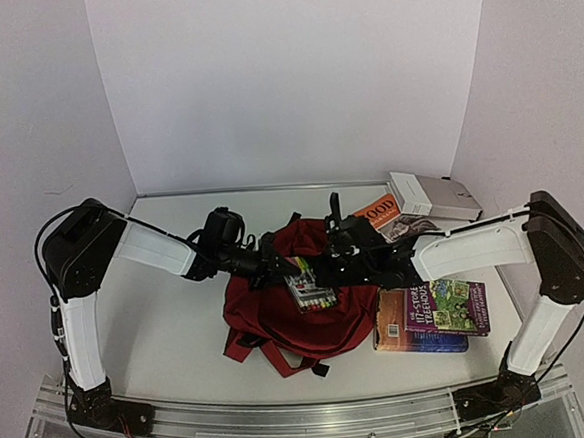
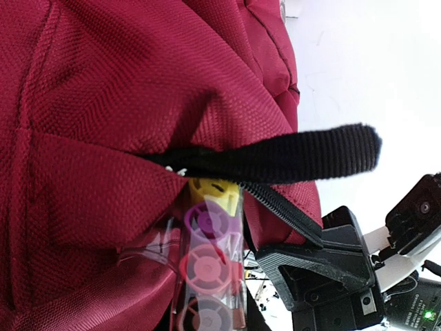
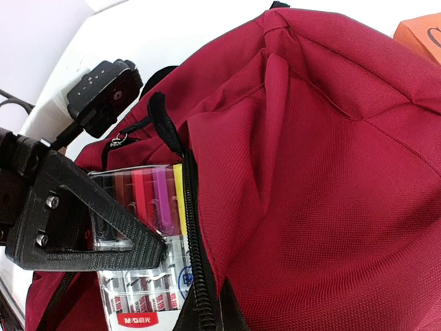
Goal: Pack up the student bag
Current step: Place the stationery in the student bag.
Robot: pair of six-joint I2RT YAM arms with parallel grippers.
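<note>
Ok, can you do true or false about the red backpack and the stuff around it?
1. The backpack is dark red. True.
2. A marker pack sticks out of its open pocket. True.
3. The purple book is inside the backpack. False: it lies out on the table, to the right of the backpack.
4. The orange FOOD book lies on top of the backpack. False: it lies on the table behind the backpack.
5. The markers have different colours. True: yellow, purple and pink caps show.
</note>
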